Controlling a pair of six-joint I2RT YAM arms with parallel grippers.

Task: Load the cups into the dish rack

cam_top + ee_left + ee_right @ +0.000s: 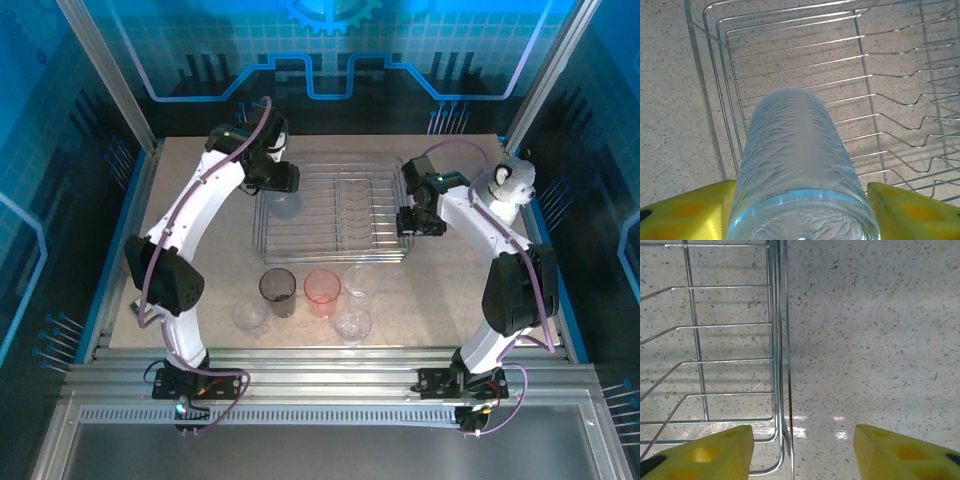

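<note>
My left gripper [800,212] is shut on a clear ribbed cup [790,160], yellow fingers [690,215] pressed to both sides near its rim. The cup [284,206] hangs over the left end of the silver wire dish rack [335,215]. My right gripper [802,452] stands open above the rack's right rim [782,340], the rim wire running between its fingers, nothing held. In the top view the right gripper [408,222] is at the rack's right edge. On the table in front of the rack stand a smoky dark cup [278,291] and a red-pink cup [322,291].
Three clear cups stand near the coloured ones: one at the left front [250,316], one right of the red-pink cup [360,283], one nearer the front [352,323]. The rack's divider loops [920,120] fill its middle. Bare speckled tabletop [880,340] lies right of the rack.
</note>
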